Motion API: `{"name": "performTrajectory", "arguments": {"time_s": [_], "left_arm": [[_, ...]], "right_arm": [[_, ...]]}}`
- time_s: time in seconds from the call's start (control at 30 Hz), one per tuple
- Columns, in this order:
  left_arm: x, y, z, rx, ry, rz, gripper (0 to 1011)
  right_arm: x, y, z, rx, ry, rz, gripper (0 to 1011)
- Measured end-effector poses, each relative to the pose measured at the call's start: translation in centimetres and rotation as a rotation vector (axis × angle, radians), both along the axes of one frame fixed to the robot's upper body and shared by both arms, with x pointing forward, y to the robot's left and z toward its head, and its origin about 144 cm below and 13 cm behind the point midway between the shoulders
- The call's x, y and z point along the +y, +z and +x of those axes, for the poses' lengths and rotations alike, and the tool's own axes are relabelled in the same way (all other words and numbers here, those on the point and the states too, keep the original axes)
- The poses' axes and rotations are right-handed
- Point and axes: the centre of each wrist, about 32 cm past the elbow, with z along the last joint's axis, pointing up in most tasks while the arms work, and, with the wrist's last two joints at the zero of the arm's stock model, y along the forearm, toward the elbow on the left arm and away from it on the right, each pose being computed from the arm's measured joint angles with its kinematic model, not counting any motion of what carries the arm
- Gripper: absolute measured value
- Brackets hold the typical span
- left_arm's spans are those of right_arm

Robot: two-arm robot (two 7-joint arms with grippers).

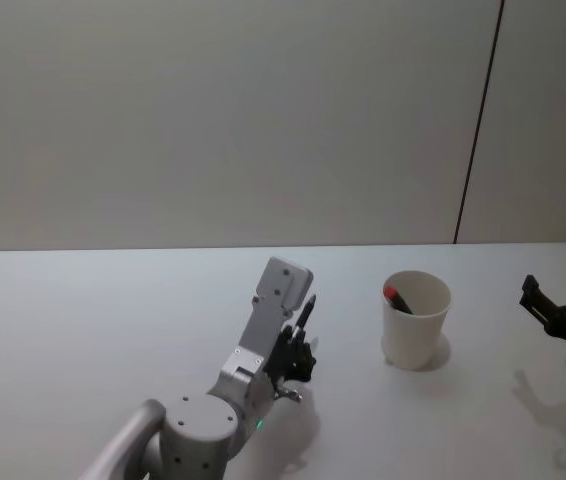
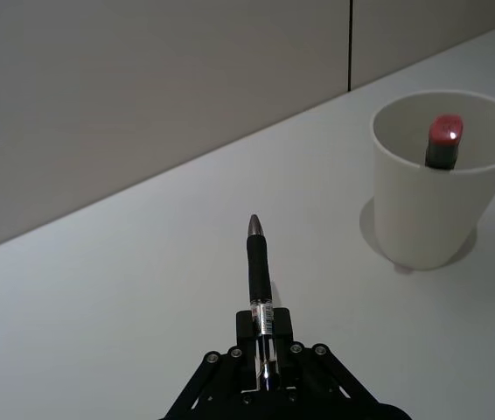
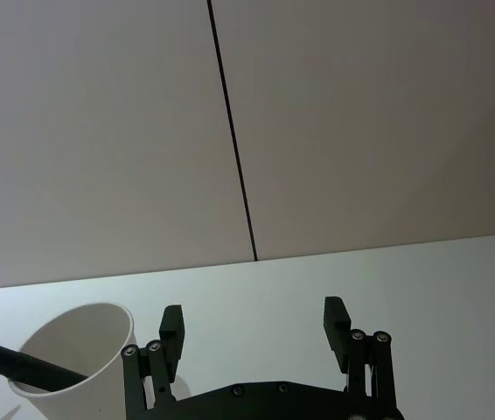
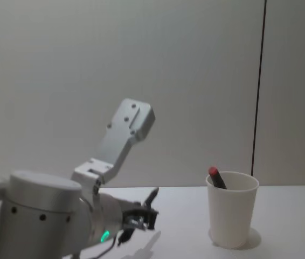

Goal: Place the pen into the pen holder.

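Observation:
A black pen (image 2: 259,271) with a silver tip is held in my left gripper (image 2: 265,346), which is shut on its rear end. In the head view the pen (image 1: 306,312) sticks up from the left gripper (image 1: 298,355), above the table and left of the pen holder. The pen holder (image 1: 416,318) is a white paper cup standing upright on the table. A black marker with a red cap (image 1: 396,297) leans inside it. The cup (image 4: 231,208) and the held pen (image 4: 152,196) appear apart in the chest view. My right gripper (image 3: 255,325) is open beside the cup (image 3: 77,359), at the table's right edge (image 1: 561,310).
The white table (image 1: 83,320) runs back to a plain grey wall with a dark vertical seam (image 1: 478,120). Bare tabletop lies between the left gripper and the cup.

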Motion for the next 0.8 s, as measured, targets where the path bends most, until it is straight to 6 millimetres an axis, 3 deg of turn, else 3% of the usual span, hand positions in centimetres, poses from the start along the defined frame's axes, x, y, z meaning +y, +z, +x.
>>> {"name": "performTrajectory", "arguments": {"time_s": [0.8], "left_arm": [[2.0,2.2,-0.8,-0.363,-0.077,0.004,130]], "right_arm": [[0.0,0.0,0.0,0.000,0.000,0.000,1001]]}}
